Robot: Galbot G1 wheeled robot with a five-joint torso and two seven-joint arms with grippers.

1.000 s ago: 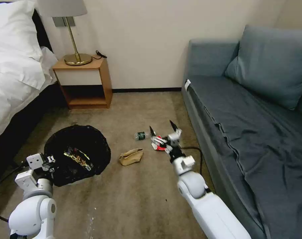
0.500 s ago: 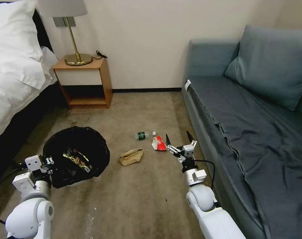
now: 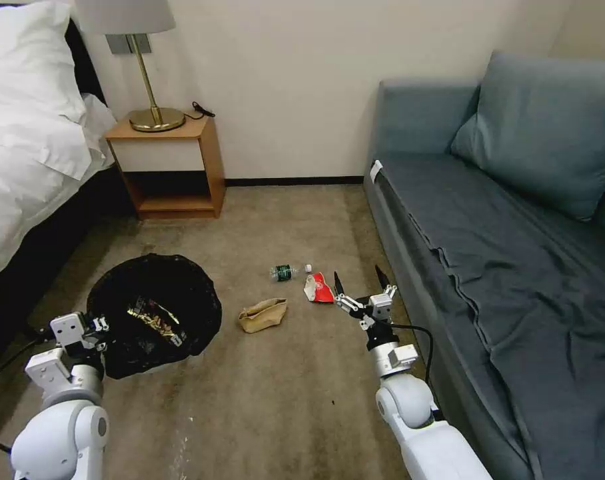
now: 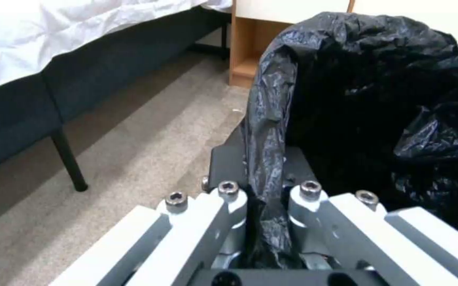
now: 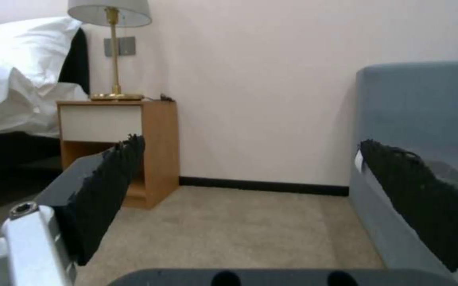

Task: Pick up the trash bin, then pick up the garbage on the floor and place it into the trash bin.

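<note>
The trash bin [image 3: 176, 293], draped in a crinkly black bag, is at the left on the carpet, with a gold-yellow wrapper [image 3: 152, 319] lying inside it. My left gripper [image 3: 100, 327] is shut on the near fold of the bag at the bin's rim [image 4: 265, 159]. On the floor lie a crumpled tan paper bag [image 3: 262, 315], a small clear bottle [image 3: 286, 271] with a green label, and a red-and-white packet [image 3: 319, 289]. Just right of the packet, well above the carpet, my right gripper [image 3: 358, 276] is open and holds nothing, its dark pads [image 5: 107, 186] spread wide.
A blue sofa [image 3: 516, 253] lines the right side, close to my right arm. A bed [image 3: 29, 147] stands on the left, and a wooden nightstand [image 3: 169, 167] with a brass lamp [image 3: 152, 113] is by the far wall. Open carpet lies in front of me.
My right gripper has drawn back and to the right from over the red-and-white packet, which stays on the floor. The left arm and bin shifted slightly.
</note>
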